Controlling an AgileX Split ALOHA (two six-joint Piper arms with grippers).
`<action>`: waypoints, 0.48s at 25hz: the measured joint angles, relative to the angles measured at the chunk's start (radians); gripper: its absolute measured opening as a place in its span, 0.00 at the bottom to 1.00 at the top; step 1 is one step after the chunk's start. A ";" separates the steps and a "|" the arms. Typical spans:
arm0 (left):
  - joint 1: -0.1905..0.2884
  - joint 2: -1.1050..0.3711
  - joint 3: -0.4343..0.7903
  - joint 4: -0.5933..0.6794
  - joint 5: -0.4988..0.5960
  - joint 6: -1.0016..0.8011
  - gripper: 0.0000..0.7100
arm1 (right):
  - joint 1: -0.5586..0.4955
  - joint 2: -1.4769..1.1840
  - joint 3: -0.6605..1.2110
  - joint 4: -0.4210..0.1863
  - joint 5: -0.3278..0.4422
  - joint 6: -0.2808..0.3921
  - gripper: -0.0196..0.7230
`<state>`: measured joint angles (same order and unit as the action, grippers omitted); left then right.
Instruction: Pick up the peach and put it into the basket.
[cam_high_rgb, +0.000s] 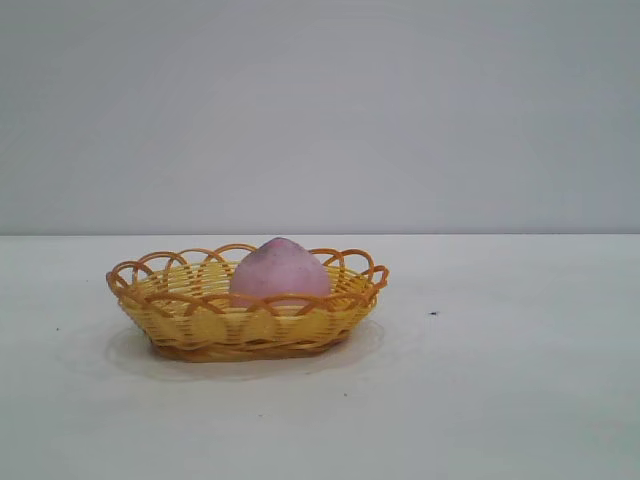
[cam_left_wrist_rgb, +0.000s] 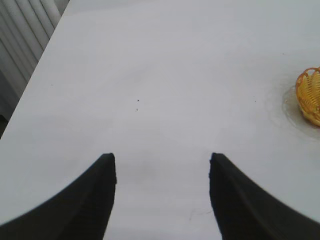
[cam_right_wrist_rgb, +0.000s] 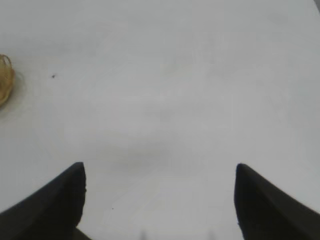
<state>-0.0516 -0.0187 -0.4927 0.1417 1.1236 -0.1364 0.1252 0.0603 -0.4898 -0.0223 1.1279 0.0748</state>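
Peach (cam_high_rgb: 279, 270) sat in the basket (cam_high_rgb: 190, 320) already, looked done. Left gripper (cam_left_wrist_rgb: 162, 192) and right gripper (cam_right_wrist_rgb: 160, 200) hung wide and empty over bare table (cam_high_rgb: 520, 400); I figured best was staying clear.

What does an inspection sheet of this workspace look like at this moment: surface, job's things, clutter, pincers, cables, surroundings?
Surface: white table, a few tiny dark specks, a faint ring mark around the basket.
Job's things: peach sits inside the basket, its pointed tip up; the basket stands upright on the table.
Clutter: nothing seen.
Pincers: left pincer open, empty, over bare table, with the basket's rim at the edge of its wrist view; right pincer open, empty, over bare table, well apart from the basket. Neither shows in the exterior view.
Cables: nothing seen.
Surroundings: plain grey wall behind the table; ribbed pale panel beside the table's edge in the left wrist view.
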 joint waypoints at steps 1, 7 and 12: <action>0.000 0.000 0.000 0.000 0.000 0.000 0.57 | 0.000 -0.036 0.000 0.000 0.002 -0.003 0.74; 0.000 0.000 0.000 0.000 0.000 0.000 0.57 | 0.000 -0.077 0.000 0.006 0.010 -0.015 0.74; 0.000 0.000 0.000 0.000 0.000 0.000 0.57 | 0.000 -0.077 0.000 0.006 0.010 -0.017 0.74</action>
<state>-0.0516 -0.0187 -0.4927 0.1417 1.1236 -0.1364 0.1252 -0.0166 -0.4898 -0.0166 1.1382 0.0578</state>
